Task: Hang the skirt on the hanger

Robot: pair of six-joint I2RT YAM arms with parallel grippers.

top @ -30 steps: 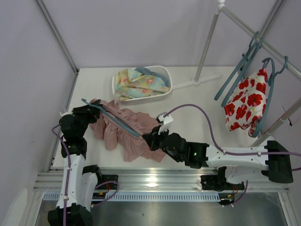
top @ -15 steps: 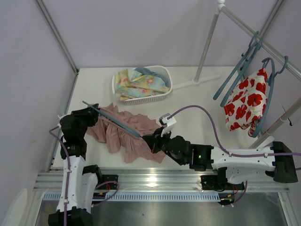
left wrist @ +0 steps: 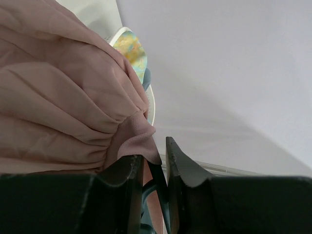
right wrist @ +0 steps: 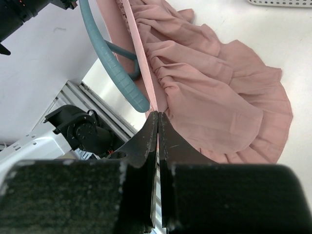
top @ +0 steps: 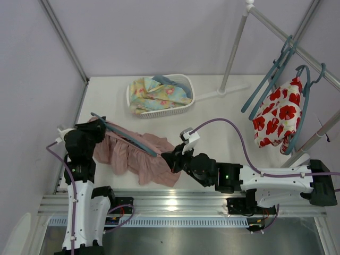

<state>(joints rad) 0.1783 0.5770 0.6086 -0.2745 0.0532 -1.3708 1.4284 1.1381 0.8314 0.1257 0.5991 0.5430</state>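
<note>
Top external: hanger (top: 133, 139) spans left-far to right-near; left pincer (top: 101, 125) clamps its end, right pincer (top: 168, 157) pinches skirt (top: 125, 157).

The skirt (top: 135, 159) is held up above the table (top: 223, 138) at the front left, between the left fingers (top: 94, 127) and the right fingers (top: 170, 158). The hanger (top: 130, 141) runs diagonally over the skirt. Its left end is at the left fingers and its right end is near the right fingers. A basket (top: 187, 90) sits behind the skirt at the rear centre of the table, with a cloth (top: 156, 94) in it. A rack pole (top: 235, 50) stands just right of the basket. At the far right, spare hangers (top: 271, 79) hang from a rail (top: 265, 20), and a second cloth (top: 276, 119) hangs on one of them.
</note>
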